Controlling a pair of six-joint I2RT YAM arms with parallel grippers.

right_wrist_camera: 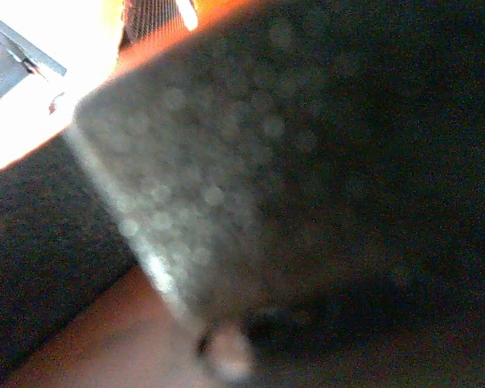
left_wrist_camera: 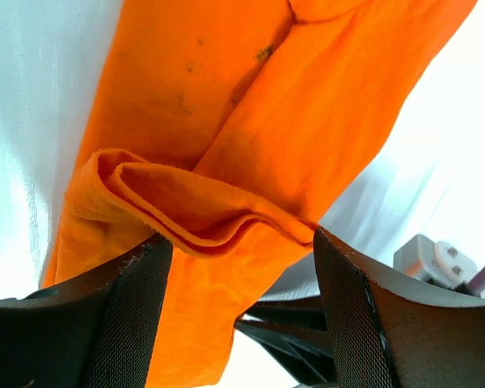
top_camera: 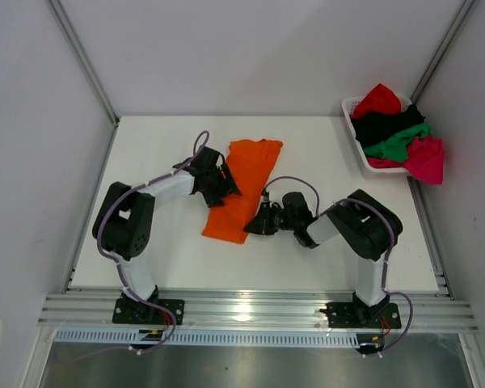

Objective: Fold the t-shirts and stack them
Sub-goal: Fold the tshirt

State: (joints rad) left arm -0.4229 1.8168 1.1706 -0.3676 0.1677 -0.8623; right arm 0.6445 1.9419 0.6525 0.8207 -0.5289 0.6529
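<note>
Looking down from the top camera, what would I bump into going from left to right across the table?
left arm's shoulder → orange t-shirt → white basket → pink t-shirt spilling over the basket's right edge.

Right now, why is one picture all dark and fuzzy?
Right wrist view: its own finger pad sits too close to the lens, so everything blurs dark, with an orange glow. Left wrist view: the orange t-shirt is sharp, the table washed out white. Top view: clear, glare on the metal rail.
</note>
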